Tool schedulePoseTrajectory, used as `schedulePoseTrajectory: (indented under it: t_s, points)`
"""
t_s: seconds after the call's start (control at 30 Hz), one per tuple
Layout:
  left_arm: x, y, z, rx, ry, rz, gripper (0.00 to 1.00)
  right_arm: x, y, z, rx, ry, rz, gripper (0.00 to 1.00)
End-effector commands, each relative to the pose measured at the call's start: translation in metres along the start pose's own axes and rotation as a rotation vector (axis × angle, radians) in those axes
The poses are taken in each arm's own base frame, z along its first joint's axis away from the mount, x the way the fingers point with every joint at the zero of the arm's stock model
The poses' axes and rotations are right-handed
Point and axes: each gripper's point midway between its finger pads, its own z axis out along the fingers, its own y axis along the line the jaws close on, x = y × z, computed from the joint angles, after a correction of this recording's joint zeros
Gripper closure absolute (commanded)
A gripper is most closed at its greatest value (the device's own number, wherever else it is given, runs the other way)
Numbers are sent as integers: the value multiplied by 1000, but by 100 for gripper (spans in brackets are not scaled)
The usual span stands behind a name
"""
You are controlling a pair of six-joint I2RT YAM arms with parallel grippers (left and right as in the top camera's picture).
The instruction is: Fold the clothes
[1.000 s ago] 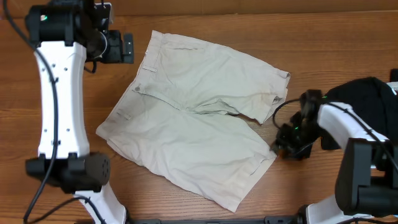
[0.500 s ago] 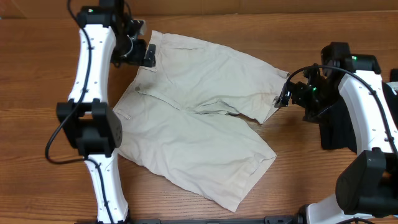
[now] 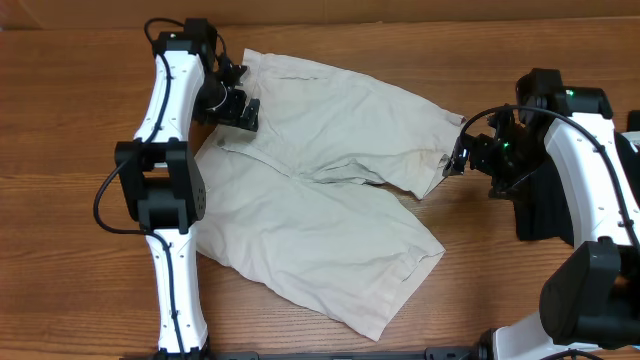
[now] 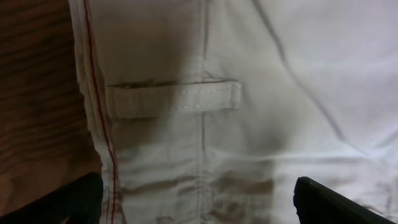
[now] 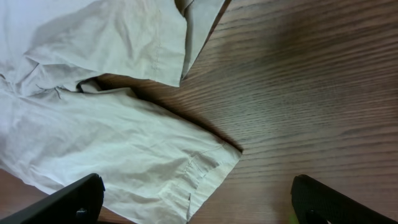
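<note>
Shorts (image 3: 320, 190) lie spread on the tabletop (image 3: 60, 140); left pincer (image 3: 243, 112) over the waistband, right pincer (image 3: 456, 160) beside a leg hem, both released.

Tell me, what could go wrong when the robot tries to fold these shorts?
The left gripper hangs open over the waistband of the shorts, so it might pinch only the belt loop. The right gripper is open beside the crumpled upper leg hem, so it may catch just one layer, leaving a crooked fold.

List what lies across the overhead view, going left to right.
left gripper → khaki shorts → right gripper → black garment
</note>
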Motion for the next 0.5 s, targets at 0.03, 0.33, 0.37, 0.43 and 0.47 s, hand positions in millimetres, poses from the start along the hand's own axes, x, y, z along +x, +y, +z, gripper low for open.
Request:
schedulePoseTrajectory:
  t_s: [0.03, 0.33, 0.37, 0.43, 0.47]
  points:
    - [10, 16, 22, -35, 63, 7, 0, -4, 2, -5, 1, -22, -15, 0]
    - [21, 21, 39, -39, 118, -46, 40, -6, 3, -5, -1, -27, -13, 1]
    - [22, 22, 38, -40, 118, -64, 49, -6, 3, -5, -1, -28, -13, 2]
    - [23, 27, 37, -43, 115, -124, 69, -6, 7, -3, -1, -29, -27, 2]
    - [24, 31, 37, -45, 114, -160, 77, -5, 10, -3, -1, -30, -37, 2]
